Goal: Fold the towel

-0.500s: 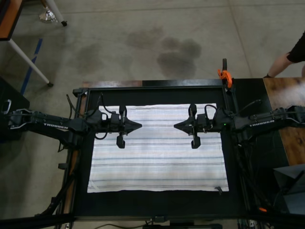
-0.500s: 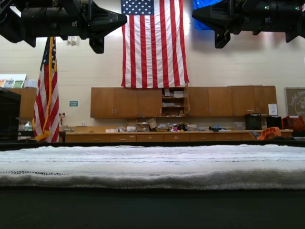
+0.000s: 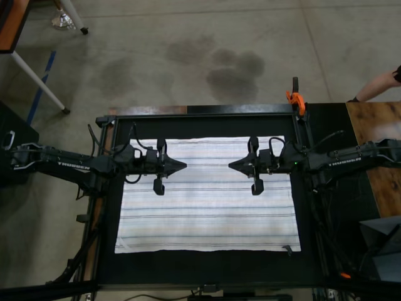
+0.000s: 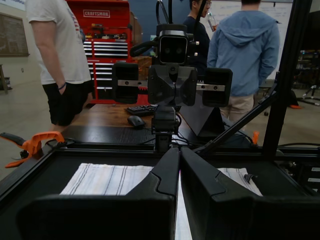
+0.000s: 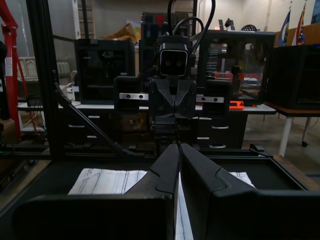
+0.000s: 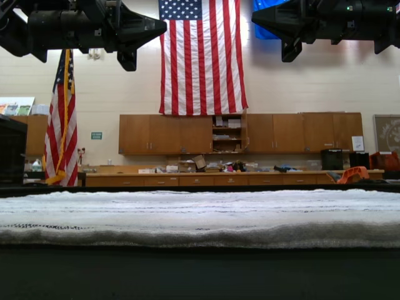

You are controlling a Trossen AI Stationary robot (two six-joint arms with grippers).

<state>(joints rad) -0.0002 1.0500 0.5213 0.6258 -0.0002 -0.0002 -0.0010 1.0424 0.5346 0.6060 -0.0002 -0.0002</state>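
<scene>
Top view shows one towel (image 3: 207,213), white with thin stripes, spread flat and unfolded on the black table (image 3: 207,266). Two arms reach in from opposite sides over its far half. The left gripper (image 3: 183,165) is at this view's left and the right gripper (image 3: 232,166) at its right. They point tip to tip with a gap between them, both closed on nothing. One orange clamp (image 3: 296,98) is fixed at the frame's far corner.

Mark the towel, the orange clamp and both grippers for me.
towel (image 3: 207,213): top view, flat middle.
orange clamp (image 3: 296,98): top view, handle.
left gripper (image 3: 185,165): top view, fingertips.
right gripper (image 3: 229,165): top view, fingertips.
</scene>
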